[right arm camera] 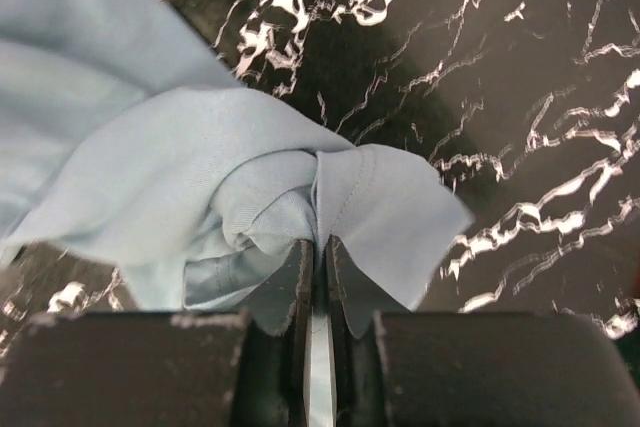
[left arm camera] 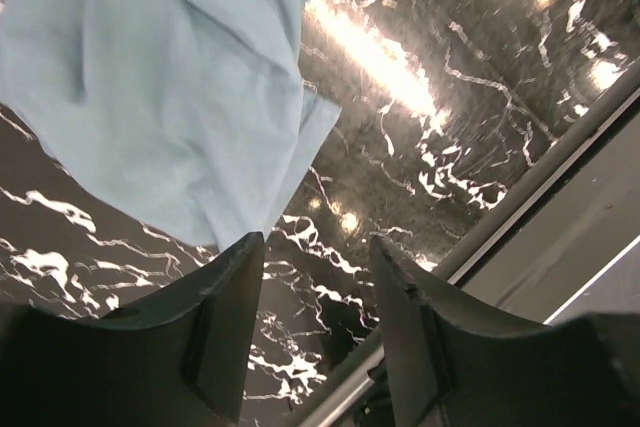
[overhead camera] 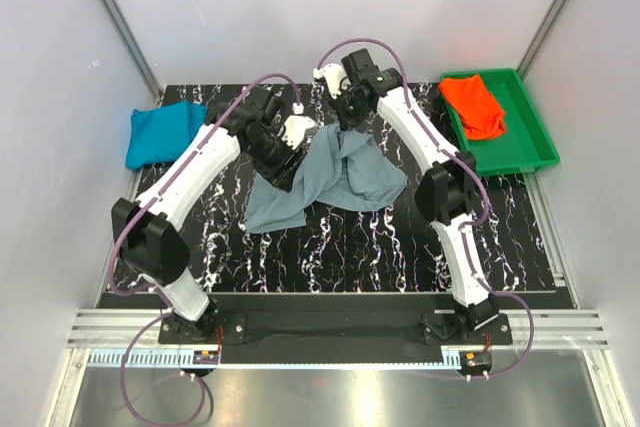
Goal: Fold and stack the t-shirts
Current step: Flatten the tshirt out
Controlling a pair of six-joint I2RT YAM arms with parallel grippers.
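right jaws pinch the grey-blue t-shirt (right arm camera: 190, 167); left jaws, spread and empty, should take its matching corner and pull taut.

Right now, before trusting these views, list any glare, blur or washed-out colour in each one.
Top view: sharp, evenly lit, grey-blue t-shirt true to colour. Left wrist view: strong glare streaks on the marbled table, left gripper dark and underexposed. Right wrist view: t-shirt looks paler, right gripper silhouetted.

First t-shirt (overhead camera: 340, 182) lies centrally, second t-shirt (overhead camera: 165, 134) far left, third t-shirt (overhead camera: 473, 107) in the tray (overhead camera: 522, 154) far right.
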